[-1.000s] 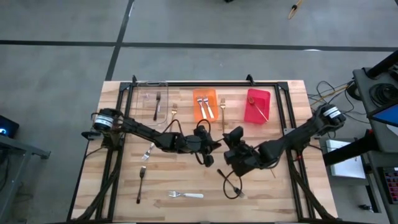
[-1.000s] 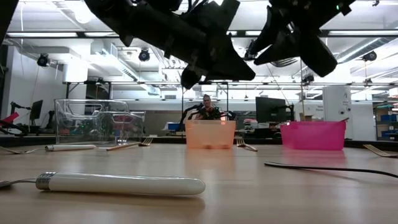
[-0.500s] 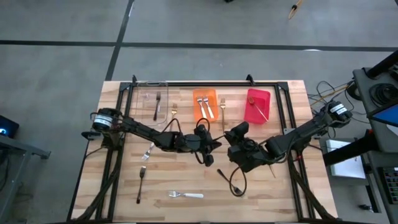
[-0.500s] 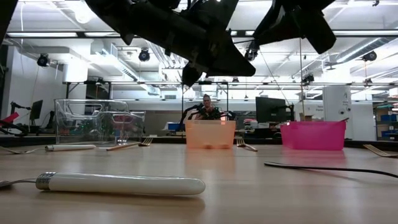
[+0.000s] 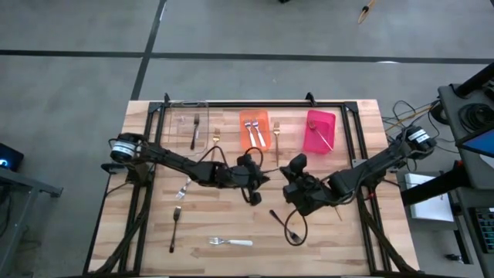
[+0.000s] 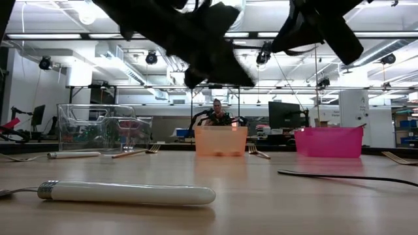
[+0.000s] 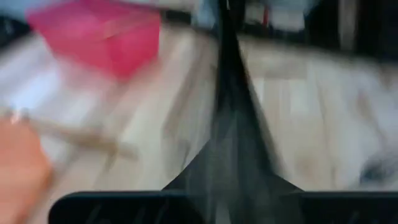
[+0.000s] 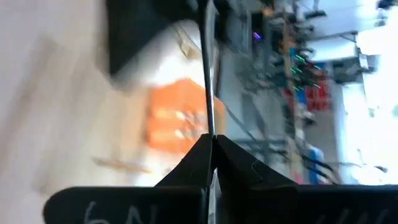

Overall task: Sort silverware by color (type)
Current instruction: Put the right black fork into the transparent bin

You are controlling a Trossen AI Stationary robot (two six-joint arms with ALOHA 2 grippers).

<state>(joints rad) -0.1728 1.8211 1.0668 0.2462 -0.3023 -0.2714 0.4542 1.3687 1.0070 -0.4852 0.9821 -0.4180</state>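
Forks lie spread on the table [image 5: 347, 239], and some already sit in the bins. The right gripper [image 5: 297, 162] has just snapped its jaws together above the middle. A thin dark fork [image 8: 207, 62] seems pinched in them, so it looks ready to be carried. The left gripper [image 5: 251, 174] waits beside it, jaws pressed together. No writing can be read.

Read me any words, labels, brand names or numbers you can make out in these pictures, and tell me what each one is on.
"6N": pale handwritten marks on the dark bar in front of the right gripper in its wrist view; blurred, so the reading is uncertain.
Nothing legible on the clear bin, orange bin, red bin, forks or table.
Signs and screens in the room behind: too small to read.
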